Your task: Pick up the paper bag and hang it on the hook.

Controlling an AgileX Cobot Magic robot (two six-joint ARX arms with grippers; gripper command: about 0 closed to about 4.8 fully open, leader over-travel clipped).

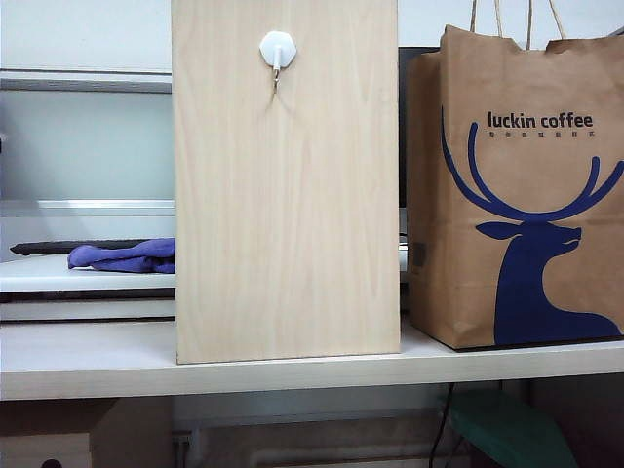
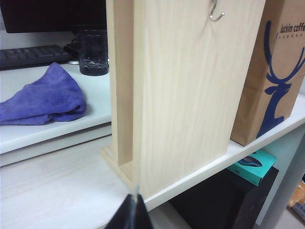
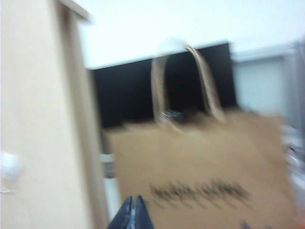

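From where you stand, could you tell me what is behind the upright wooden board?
Behind the wooden board, a purple cloth, a keyboard and a dark glass show on a white shelf. Whatever lies directly behind it is covered.

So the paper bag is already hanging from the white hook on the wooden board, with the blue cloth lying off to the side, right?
Not quite. The exterior view shows the paper bag standing on the table beside the wooden board; the white hook is bare. The blue cloth does lie aside.
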